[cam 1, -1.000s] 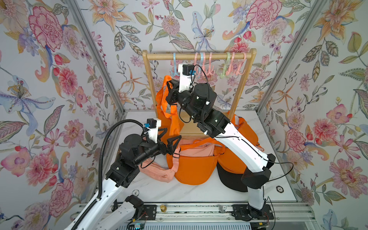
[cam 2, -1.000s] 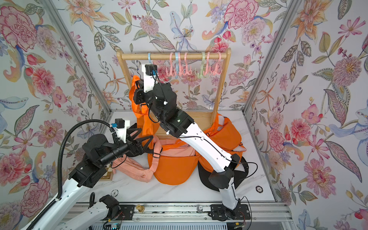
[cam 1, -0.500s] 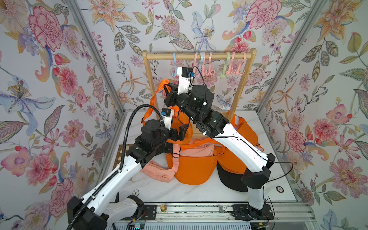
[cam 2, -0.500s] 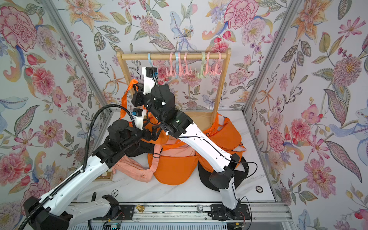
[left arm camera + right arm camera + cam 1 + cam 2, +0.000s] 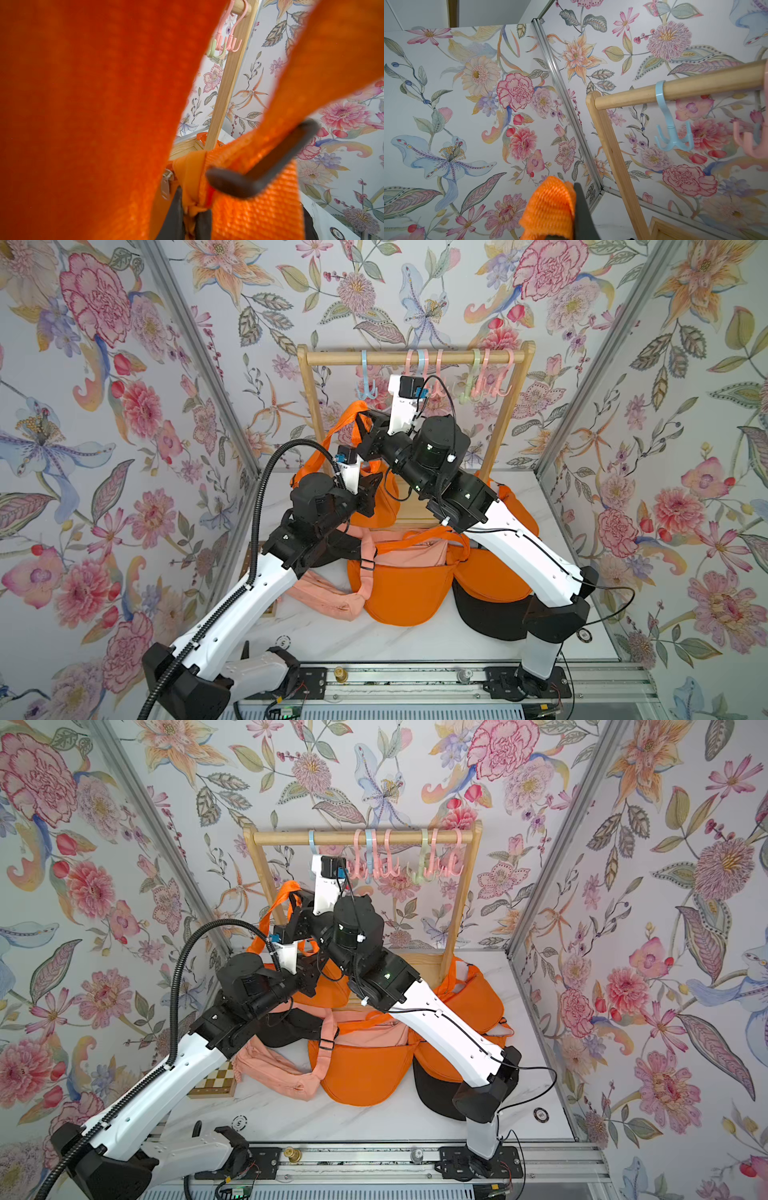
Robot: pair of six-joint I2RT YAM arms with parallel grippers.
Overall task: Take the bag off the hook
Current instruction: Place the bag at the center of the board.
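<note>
The orange bag (image 5: pixel 376 499) hangs in front of the wooden rack (image 5: pixel 415 357), below the empty blue hook (image 5: pixel 368 385). Its strap (image 5: pixel 356 409) loops up clear of that hook. My right gripper (image 5: pixel 366 419) is shut on the top of the strap. In the right wrist view the strap (image 5: pixel 550 205) lies against one dark finger (image 5: pixel 582 209), with the blue hook (image 5: pixel 672 135) bare beside it. My left gripper (image 5: pixel 191 209) is shut on orange bag fabric next to the zipper pull (image 5: pixel 166 184). In both top views it sits at the bag's body (image 5: pixel 332 986).
Several orange, peach and black bags (image 5: pixel 407 585) lie piled on the white table (image 5: pixel 415 641). Pink and green hooks (image 5: pixel 484 377) hang on the rail. A checkered board (image 5: pixel 216 1081) lies at the left. Floral walls close in on three sides.
My left arm has swung up from the front left to the orange bag and its gripper has shut on the fabric. The right gripper still holds the strap, barely moved.
</note>
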